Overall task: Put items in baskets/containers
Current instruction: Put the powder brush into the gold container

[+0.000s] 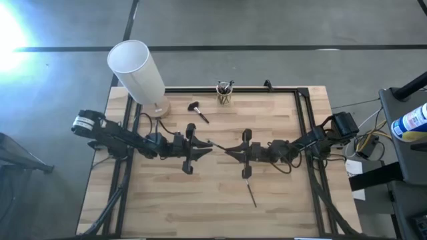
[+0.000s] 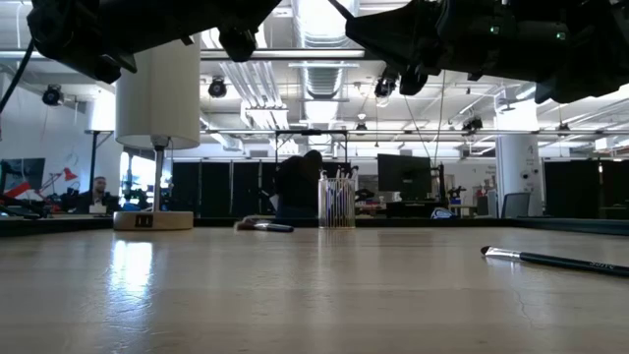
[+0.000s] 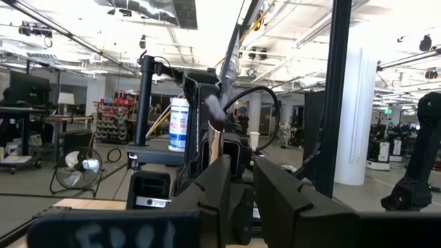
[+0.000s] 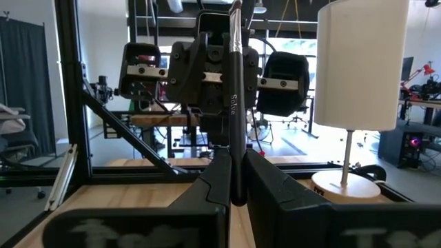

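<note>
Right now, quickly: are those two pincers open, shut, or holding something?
Left tool: over the middle of the table, partly open.
Right tool: closed, holding a makeup brush.

Glass cup point(image 1: 225, 94) of upright brushes at far edge; two brushes point(image 1: 251, 195) flat on wood

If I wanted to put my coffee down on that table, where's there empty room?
The front strip of the table is bare, apart from one loose brush. The back right corner, beyond the glass cup, is free too. The middle is crowded: the left gripper and right gripper meet there.
</note>
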Tool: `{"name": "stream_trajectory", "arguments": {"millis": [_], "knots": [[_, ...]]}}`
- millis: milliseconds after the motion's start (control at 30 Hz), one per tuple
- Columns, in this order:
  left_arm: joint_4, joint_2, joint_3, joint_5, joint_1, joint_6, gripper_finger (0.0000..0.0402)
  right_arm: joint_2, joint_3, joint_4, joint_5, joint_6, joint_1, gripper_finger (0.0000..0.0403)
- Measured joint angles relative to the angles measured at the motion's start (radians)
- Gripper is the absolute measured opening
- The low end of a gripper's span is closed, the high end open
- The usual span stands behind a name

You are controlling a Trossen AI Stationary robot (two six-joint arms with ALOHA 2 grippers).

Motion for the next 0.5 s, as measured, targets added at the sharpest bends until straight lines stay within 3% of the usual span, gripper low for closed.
{"name": "stream_trajectory", "arguments": {"millis": [333,500], "knots": [[-0.004,-0.001,0.001,-0.025,0.0,0.0,0.0067,0.0,0.0,0.0,0.0,0.0,0.001,0.0019],[-0.007,-0.002,0.001,-0.097,0.0,-0.01,0.0067,0.0,-0.001,-0.004,0.009,-0.005,0.008,0.0019]]}}
